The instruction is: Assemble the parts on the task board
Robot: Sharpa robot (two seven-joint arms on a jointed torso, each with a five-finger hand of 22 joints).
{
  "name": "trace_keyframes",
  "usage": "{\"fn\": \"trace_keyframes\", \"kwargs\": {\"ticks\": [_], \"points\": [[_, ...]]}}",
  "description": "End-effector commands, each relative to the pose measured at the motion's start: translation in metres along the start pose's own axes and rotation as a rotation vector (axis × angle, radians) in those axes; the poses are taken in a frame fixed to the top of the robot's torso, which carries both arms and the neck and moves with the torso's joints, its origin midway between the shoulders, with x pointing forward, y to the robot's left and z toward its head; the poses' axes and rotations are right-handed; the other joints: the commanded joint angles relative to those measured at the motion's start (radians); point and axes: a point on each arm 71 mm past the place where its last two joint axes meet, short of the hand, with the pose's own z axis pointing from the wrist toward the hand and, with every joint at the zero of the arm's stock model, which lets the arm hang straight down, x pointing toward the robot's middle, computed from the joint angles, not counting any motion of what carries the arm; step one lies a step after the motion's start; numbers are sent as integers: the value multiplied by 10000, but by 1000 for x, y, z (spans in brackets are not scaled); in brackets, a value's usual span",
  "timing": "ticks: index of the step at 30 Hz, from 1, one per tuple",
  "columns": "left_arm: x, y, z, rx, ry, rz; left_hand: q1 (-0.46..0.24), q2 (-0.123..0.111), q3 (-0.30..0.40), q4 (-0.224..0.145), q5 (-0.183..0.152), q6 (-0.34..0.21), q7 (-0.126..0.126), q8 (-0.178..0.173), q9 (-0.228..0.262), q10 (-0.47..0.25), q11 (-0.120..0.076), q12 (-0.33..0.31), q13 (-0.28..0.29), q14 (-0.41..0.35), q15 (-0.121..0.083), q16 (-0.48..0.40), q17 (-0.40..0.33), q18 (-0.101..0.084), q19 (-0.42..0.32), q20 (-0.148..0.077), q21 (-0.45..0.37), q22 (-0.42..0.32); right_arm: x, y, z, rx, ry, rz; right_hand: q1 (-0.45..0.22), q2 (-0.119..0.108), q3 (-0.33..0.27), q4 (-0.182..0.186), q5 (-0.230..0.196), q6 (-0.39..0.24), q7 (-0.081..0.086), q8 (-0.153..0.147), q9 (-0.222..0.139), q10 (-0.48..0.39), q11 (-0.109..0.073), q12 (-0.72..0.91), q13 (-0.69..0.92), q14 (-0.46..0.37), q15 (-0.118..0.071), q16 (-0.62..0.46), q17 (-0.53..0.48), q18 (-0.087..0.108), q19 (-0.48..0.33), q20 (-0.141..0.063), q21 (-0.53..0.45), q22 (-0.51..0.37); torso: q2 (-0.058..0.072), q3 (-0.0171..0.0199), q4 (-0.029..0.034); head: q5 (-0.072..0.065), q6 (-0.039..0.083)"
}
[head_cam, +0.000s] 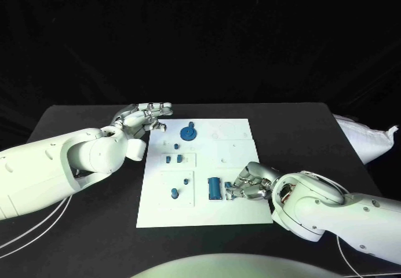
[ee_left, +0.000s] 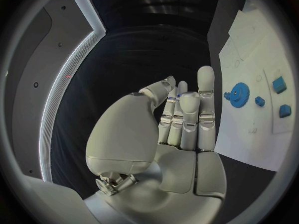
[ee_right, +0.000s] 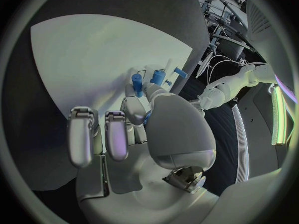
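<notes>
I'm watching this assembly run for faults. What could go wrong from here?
The right hand works at a small blue piece right beside the blue cylinder; it might knock that cylinder. The left hand holds nothing at the white task board edge near the blue gear, which it could bump.

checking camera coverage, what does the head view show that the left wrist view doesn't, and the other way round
Head only: the right robot hand at the board's near right edge, beside a blue cylinder, and two small blue parts on the board's near left.
Left wrist only: the left robot hand's palm side, fingers upright and together, holding nothing.
Both: the left robot hand, the white board and the blue gear.
</notes>
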Motion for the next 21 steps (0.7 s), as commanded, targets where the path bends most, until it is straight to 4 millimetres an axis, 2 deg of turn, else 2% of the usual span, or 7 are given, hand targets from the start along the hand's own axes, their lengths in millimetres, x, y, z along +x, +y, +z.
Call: {"fn": "trace_keyframes", "kwargs": {"ticks": [1,10,16,21], "points": [[3,-1,0,61,225,-23,-9,23,-57,-22,62,-93,-2,48,3,-69,-21,45,14,-48,-7,-4,-14,105,-52,14,-34,-10,4,2,1,-85,216,-343,-220,11,-55,153,26,64,5,42,2,83,-25,25,14,759,18,35,1338,-133,157,-59,52,533,-1,5,-8,10,-9],[3,-1,0,58,224,-23,-9,23,-57,-22,62,-93,-2,48,3,-69,-21,45,14,-48,-7,-4,-14,105,-52,14,-34,-10,5,4,1,-154,279,-484,-786,75,-523,423,702,232,-64,152,86,200,-75,346,285,765,-24,51,1371,-138,170,-85,66,564,-6,4,-12,18,-17],[3,-1,0,51,235,-26,-2,30,-67,-29,62,-96,1,57,4,-76,-19,62,15,-49,-7,2,-17,105,-49,13,-37,-13,6,6,1,-241,242,-542,-1080,126,-871,456,921,281,-91,200,123,243,-97,448,392,772,-41,72,1406,-141,176,-99,72,578,-4,6,-10,20,-22],[2,-1,0,45,228,-25,-2,30,-67,-29,62,-96,1,57,4,-76,-19,62,15,-49,-7,2,-17,105,-49,13,-37,-13,5,7,-1,-347,103,-600,-1261,133,-1145,463,928,294,-107,222,143,268,-108,505,459,773,-51,76,1415,-142,179,-109,74,585,-1,8,-9,33,-25]]}}
